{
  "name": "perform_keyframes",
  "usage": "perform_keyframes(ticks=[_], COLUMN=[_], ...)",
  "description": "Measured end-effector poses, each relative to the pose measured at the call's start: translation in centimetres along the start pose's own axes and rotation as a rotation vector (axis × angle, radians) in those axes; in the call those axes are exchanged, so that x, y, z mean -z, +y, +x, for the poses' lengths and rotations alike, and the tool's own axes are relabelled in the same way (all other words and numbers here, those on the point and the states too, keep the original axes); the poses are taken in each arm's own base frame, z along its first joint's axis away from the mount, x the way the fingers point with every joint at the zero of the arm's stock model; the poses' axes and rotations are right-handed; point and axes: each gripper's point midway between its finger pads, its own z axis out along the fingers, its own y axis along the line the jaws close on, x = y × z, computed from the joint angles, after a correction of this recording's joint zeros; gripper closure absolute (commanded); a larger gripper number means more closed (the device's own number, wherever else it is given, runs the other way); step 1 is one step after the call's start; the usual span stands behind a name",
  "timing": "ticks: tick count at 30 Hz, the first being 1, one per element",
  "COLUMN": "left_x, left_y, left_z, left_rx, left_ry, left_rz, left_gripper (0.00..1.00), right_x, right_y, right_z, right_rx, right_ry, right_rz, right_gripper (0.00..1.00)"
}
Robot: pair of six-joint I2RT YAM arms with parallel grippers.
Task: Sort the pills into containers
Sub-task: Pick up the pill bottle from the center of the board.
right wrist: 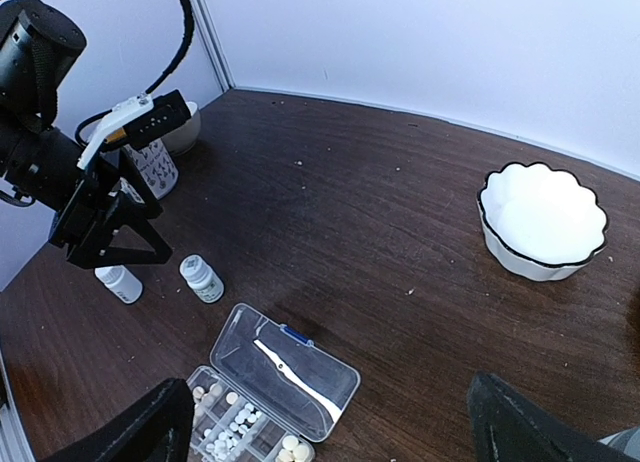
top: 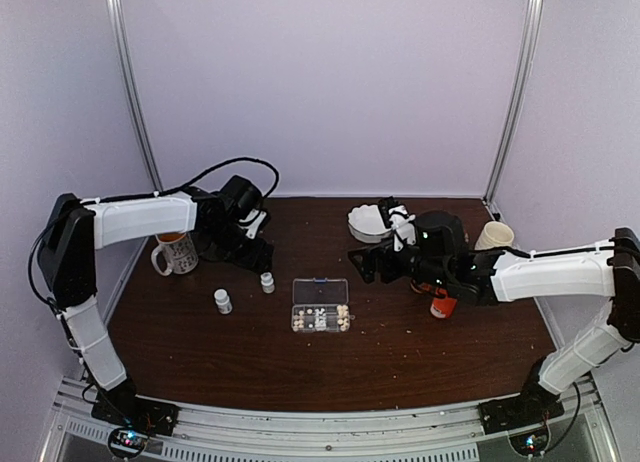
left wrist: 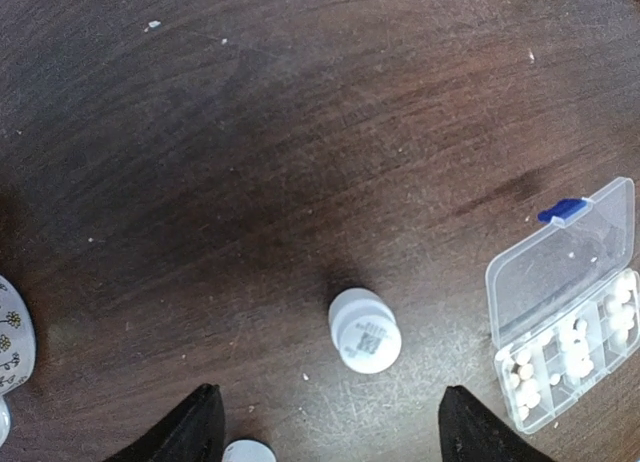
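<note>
The clear pill organizer box (top: pixel 320 305) lies open mid-table, lid flipped back, with whitish pills (top: pixel 322 318) in its compartments. It also shows in the left wrist view (left wrist: pixel 570 312) and in the right wrist view (right wrist: pixel 272 389), where its pills (right wrist: pixel 232 424) show too. My left gripper (top: pixel 253 254) is open and empty, hovering above a small white bottle (left wrist: pixel 364 331). My right gripper (top: pixel 368 265) is open and empty, above the table to the right of the box.
Two small white bottles (top: pixel 267 281) (top: pixel 222 301) stand left of the box. A patterned mug (top: pixel 177 252) sits at the left, a white scalloped bowl (top: pixel 371 223) at the back, a paper cup (top: pixel 493 236) and an orange bottle (top: pixel 441 304) at the right.
</note>
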Motion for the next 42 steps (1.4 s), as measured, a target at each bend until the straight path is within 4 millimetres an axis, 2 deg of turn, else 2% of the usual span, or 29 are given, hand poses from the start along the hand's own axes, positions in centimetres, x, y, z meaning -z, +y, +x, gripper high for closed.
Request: perform_keyframes(ticks=[5, 11, 16, 22, 27, 32, 34, 37, 42], left_x=[-1.7, -3.2, -4.0, -4.4, -4.3, -4.4, -4.5, -4.7, -5.1], left_y=[-0.6, -1.3, -1.5, -1.4, -1.6, -1.6, -1.6, -1.5, -1.4], left_z=[0.2, 0.5, 0.7, 0.7, 0.0, 0.1, 0.3, 0.6, 1.0], left_rx=[0.016, 0.017, 0.022, 0.030, 0.036, 0.038, 0.040, 0.039, 0.039], left_ry=[0.031, 0.059, 0.074, 0.081, 0.068, 0.073, 0.080, 0.097, 0.113], left_rz=[-0.002, -0.010, -0.014, -0.019, -0.015, -0.016, -0.018, -0.022, -0.026], left_gripper=[0.26, 0.47, 0.56, 0.57, 0.65, 0.52, 0.51, 0.55, 0.70], right_x=[-0.3, -0.7, -0.9, -1.0, -1.0, -1.1, -1.1, -1.2, -1.2], right_y=[-0.1, -0.2, -0.3, -0.1, 0.2, 0.3, 0.3, 0.3, 0.3], right_z=[0.5, 1.2, 1.6, 1.5, 1.3, 1.3, 1.4, 1.6, 1.6], right_rx=[0.002, 0.005, 0.013, 0.020, 0.023, 0.022, 0.023, 0.023, 0.023], right_ry=[0.014, 0.031, 0.043, 0.045, 0.042, 0.044, 0.046, 0.051, 0.051], right_rz=[0.004, 0.008, 0.011, 0.001, -0.012, -0.018, -0.018, -0.020, -0.020], right_gripper=[0.02, 0.03, 0.03, 0.03, 0.03, 0.03, 0.03, 0.03, 0.03])
